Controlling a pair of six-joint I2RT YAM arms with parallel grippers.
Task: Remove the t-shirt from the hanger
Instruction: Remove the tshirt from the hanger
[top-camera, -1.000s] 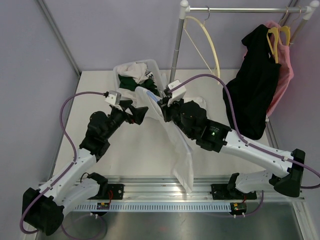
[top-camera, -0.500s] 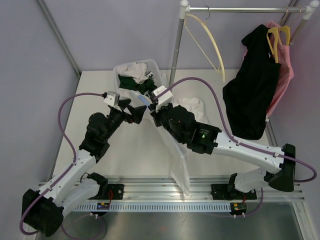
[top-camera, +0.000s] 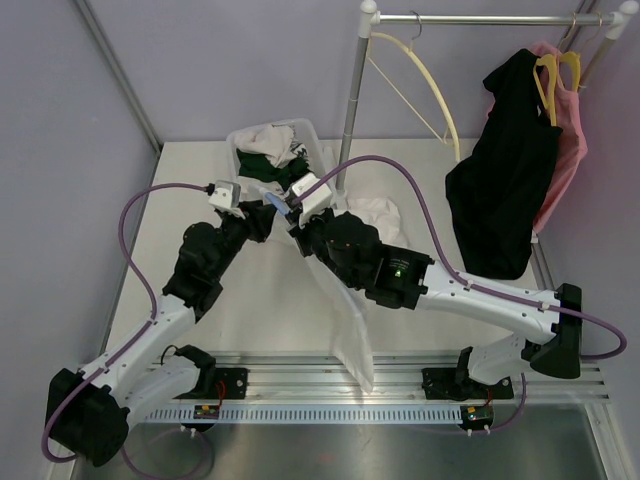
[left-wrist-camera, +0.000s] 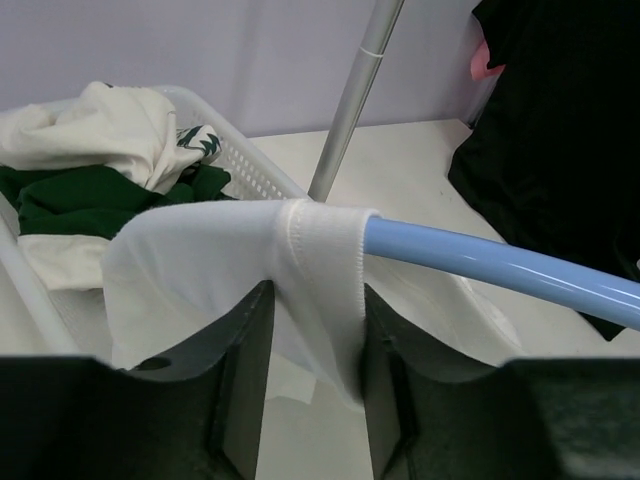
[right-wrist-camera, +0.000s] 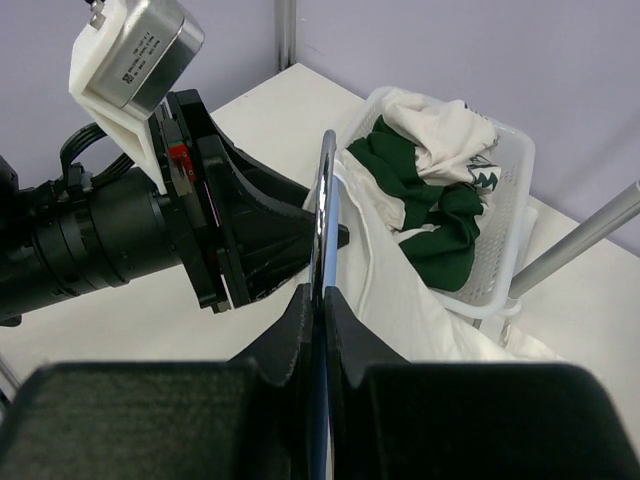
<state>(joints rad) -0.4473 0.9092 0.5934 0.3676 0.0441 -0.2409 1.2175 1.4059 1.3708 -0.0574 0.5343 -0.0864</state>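
Left wrist camera: the left gripper (left-wrist-camera: 313, 300) is closing on a seam of the white t-shirt (left-wrist-camera: 200, 260) where it drapes over the blue hanger (left-wrist-camera: 500, 265). Only the right wrist view shows the right gripper (right-wrist-camera: 322, 300) clamped on the hanger's metal hook (right-wrist-camera: 326, 200). From above, the t-shirt trails across the table (top-camera: 270, 320) toward the near edge.

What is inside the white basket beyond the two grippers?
The white basket holds a crumpled cream garment and a dark green garment. The basket's floor, and anything lying beneath them, is covered.
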